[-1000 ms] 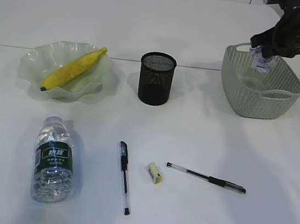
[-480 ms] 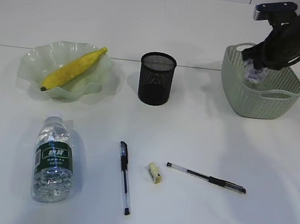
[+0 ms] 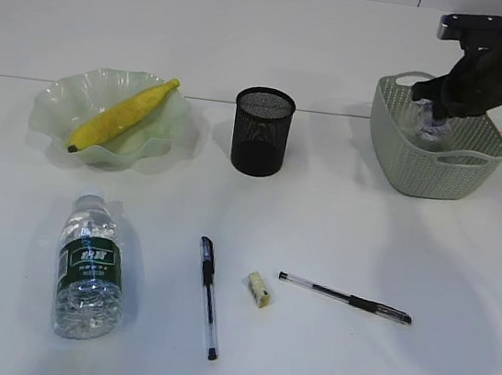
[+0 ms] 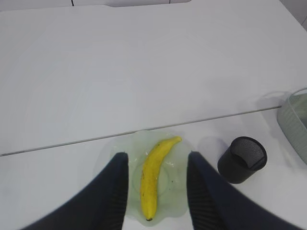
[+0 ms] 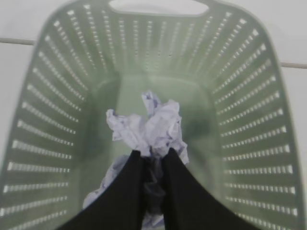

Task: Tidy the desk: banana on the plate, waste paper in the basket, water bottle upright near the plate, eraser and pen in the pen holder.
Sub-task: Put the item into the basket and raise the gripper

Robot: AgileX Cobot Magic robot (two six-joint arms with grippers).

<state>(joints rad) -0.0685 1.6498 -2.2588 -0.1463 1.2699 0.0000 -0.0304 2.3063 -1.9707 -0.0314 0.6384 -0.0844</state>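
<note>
Nearest us on the desk [image 3: 339,218] lie the unfinished jobs. At about 8 o'clock the water bottle [image 3: 89,268] is on its side, cap pointing away toward the plate. At 6 o'clock one pen [image 3: 208,297] lies lengthwise, the eraser [image 3: 259,289] just to its right, and a second pen [image 3: 346,298] lies crosswise at about 5 o'clock.

Farther back, the banana [image 3: 123,114] already rests on the plate [image 3: 60,88] at 10 o'clock, and the pen holder [image 3: 261,132] stands at 12 o'clock, with no pen showing above its rim. Our left gripper [image 4: 156,191] hovers high above the banana, fingers spread and holding nothing.

Farthest, at 2 o'clock, our right gripper [image 5: 150,165] is down inside the basket [image 3: 393,160], its fingers pressed nearly together and pinching the waste paper [image 5: 148,127].

The risk we see is in the release. If the crumpled sheet stays wedged between the fingers when they part, lifting out could drag it back over the rim. The arm also sits close to the basket's far wall, so a careless withdrawal could nudge the light basket. Later on, the bottle could roll when gripped.
</note>
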